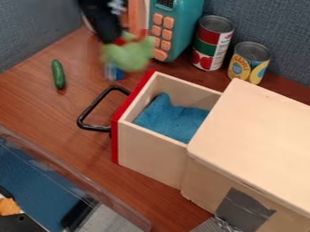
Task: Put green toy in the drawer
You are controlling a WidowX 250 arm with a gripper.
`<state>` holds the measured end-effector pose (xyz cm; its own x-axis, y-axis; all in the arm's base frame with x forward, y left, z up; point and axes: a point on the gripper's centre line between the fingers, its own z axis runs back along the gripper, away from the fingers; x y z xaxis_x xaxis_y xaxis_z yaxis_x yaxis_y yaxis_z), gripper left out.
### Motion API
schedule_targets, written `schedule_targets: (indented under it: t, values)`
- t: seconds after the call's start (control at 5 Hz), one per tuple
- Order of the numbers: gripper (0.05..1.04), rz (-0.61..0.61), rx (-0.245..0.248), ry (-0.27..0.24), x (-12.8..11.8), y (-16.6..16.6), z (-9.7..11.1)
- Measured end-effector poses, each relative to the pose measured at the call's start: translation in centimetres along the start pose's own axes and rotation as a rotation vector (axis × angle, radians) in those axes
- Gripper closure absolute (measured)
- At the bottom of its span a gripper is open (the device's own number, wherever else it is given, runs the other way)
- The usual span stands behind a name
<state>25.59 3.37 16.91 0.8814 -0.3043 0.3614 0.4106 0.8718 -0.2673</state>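
Two blue-grey fabric walls [275, 22] bound a reddish-brown wood-grain table [54, 113]. One pale wooden drawer with a red front [130, 106] stands pulled out of one pale wooden cabinet [260, 131]; one lumpy blue cloth [172, 118] lies inside. One black metal handle [91, 111] juts toward one green cucumber [58, 74], wood surface between them. Behind the drawer stand two labelled metal cans [212, 43], near each other, and one teal box with peach buttons [181, 27]. The black gripper [118, 41] is closed on one light-green toy [130, 53], above the table beyond the drawer's red front; its finger gap I cannot tell.
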Motion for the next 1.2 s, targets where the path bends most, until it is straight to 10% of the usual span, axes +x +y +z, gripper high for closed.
schedule_targets:
  t: [0.8,1.2]
  values:
    - [0.975,-0.119,0.06,0.071,3.2,-3.9,-10.7]
    - [0.468,-0.215,0.18,0.095,1.7,-2.9,-8.4]
